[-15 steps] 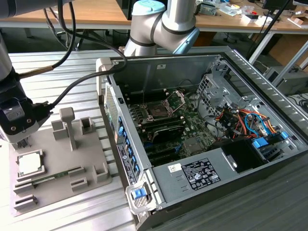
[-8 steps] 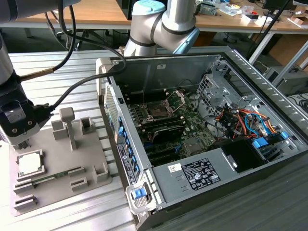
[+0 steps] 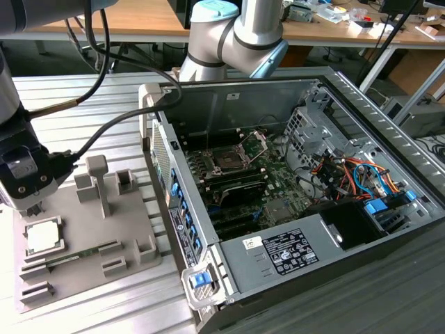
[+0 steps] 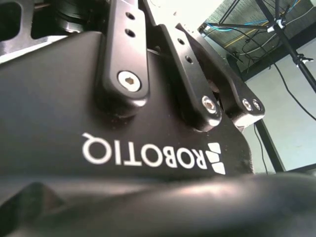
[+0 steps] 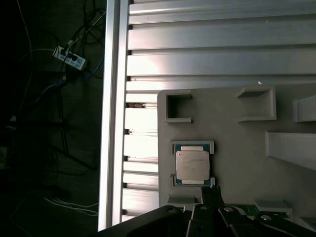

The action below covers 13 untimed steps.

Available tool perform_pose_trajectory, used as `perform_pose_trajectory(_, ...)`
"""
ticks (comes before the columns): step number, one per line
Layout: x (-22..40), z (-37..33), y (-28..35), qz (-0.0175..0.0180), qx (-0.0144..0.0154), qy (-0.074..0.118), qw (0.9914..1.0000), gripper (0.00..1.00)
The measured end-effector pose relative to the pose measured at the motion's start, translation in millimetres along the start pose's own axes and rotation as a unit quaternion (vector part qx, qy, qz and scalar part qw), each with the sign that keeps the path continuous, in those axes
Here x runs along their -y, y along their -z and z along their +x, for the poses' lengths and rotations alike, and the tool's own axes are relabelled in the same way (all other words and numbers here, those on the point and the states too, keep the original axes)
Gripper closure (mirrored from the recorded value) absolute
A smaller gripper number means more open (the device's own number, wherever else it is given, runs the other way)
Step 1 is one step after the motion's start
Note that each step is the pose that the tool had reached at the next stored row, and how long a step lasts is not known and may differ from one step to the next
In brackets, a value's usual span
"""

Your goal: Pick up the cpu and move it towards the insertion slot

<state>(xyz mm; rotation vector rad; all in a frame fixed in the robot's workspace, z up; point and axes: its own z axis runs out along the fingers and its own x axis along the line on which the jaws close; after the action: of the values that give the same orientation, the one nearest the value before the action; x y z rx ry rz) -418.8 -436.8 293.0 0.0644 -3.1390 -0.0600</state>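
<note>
The cpu [image 3: 43, 238] is a small silvery square lying flat in a recess of the grey holder plate [image 3: 132, 216], at the exterior view's left. My gripper [image 3: 29, 207] hangs just above it, a little toward the far side, and holds nothing. In the first wrist view the cpu [image 5: 192, 166] sits in its framed pocket, with the gripper [image 5: 210, 203] close beside it at the picture's edge. The insertion slot [image 3: 228, 161], a dark square socket with its metal bracket raised, lies on the green board inside the open computer case [image 3: 334, 90], well off to the exterior view's right.
A green memory stick [image 3: 69, 256] lies on the holder plate near the cpu, and grey posts [image 3: 99, 182] stand up from the plate. The case wall [image 3: 167, 181] rises between plate and socket. Cables [image 3: 348, 174] and a power supply [image 3: 292, 254] crowd the case's right.
</note>
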Motion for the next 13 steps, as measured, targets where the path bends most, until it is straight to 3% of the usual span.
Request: perform_pose_trajectory(13,0.1,0.0,-2.4,0.0000,0.0000,0.000,1.00000,0.89)
